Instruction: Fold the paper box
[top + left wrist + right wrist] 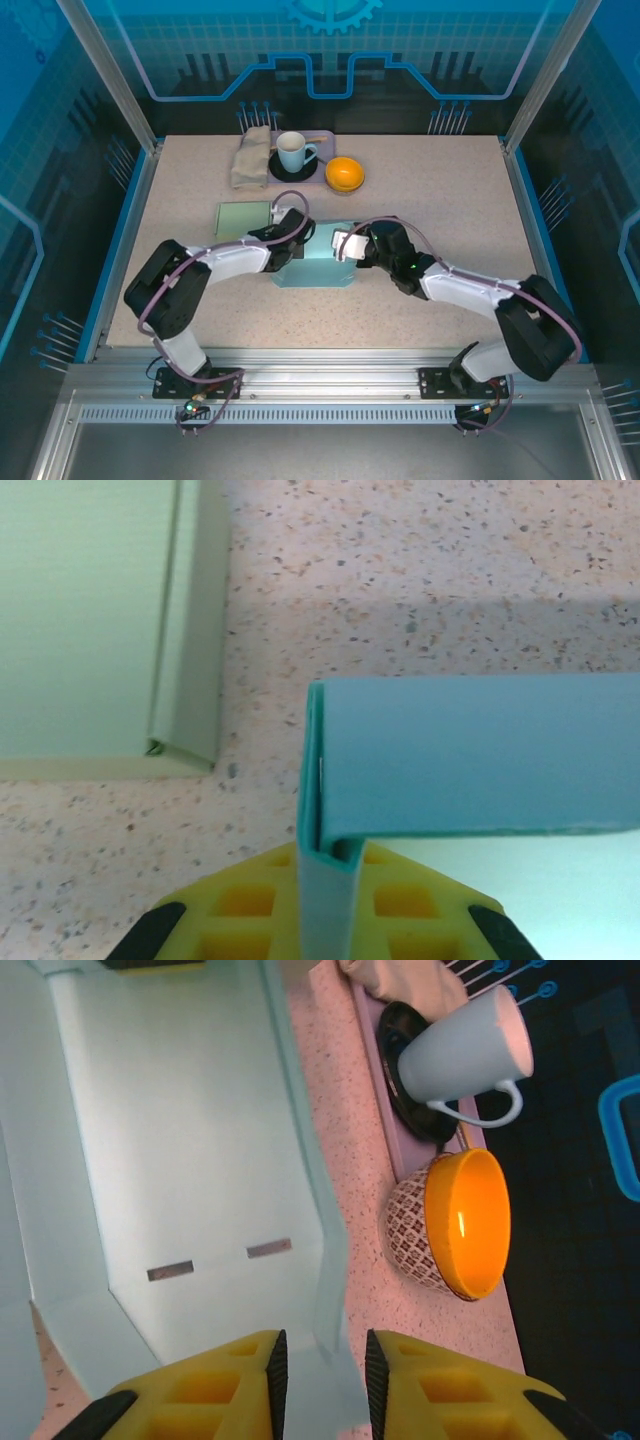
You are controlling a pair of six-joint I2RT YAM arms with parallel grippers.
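Speckled table: left gripper pinches the paper box wall tight, right gripper jaws slightly apart and empty above the box.

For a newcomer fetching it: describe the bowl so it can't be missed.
Look to the far edge of the speckled table, where a few items cluster left of centre. The bowl is the rightmost, beside the white mug. It alone is bright orange inside, with a patterned brown-and-white outside.

From high at the near edge one camera overlooks the whole desk, while both wrist cameras look closely at the shared paper box.
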